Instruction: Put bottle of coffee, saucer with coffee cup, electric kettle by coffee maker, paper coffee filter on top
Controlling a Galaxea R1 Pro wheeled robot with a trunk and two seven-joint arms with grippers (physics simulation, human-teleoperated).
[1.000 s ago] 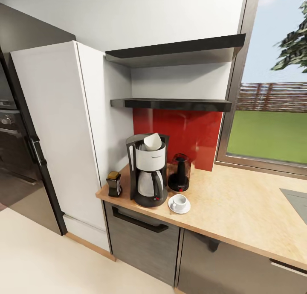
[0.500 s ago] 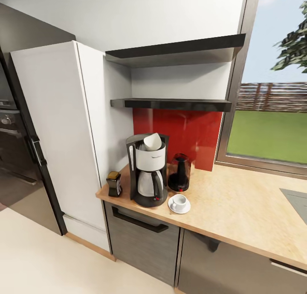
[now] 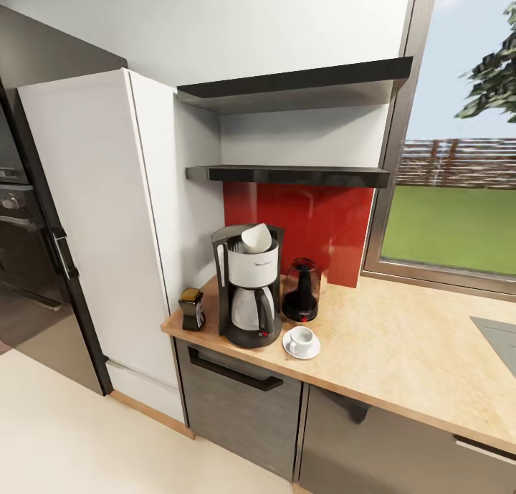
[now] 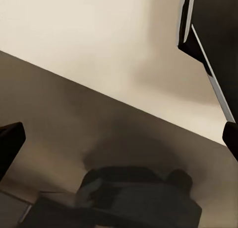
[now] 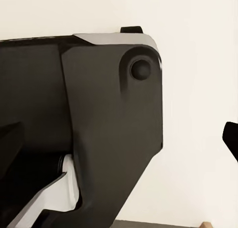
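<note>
The coffee maker (image 3: pixel 247 293) stands on the kitchen countertop (image 3: pixel 408 354) near its left end. A white paper coffee filter (image 3: pixel 256 237) sits on top of it. The bottle of coffee (image 3: pixel 191 308) stands on the counter just left of the machine. Close on its right is the electric kettle (image 3: pixel 302 290). In front of the kettle lies the saucer (image 3: pixel 289 349) with the coffee cup (image 3: pixel 301 338) on it. The kitchen shelf (image 3: pixel 287 173) above holds nothing. My left gripper (image 4: pixel 119 143) and right gripper (image 5: pixel 119 136) hang open over the floor, holding nothing.
A tall white cabinet (image 3: pixel 107 229) borders the counter's left end, with a dark oven unit (image 3: pixel 21 221) beyond it. An upper black shelf (image 3: pixel 301 85) and a red backsplash (image 3: pixel 315 225) lie behind. A window (image 3: pixel 459 193) and a hob corner (image 3: pixel 502 340) are at right.
</note>
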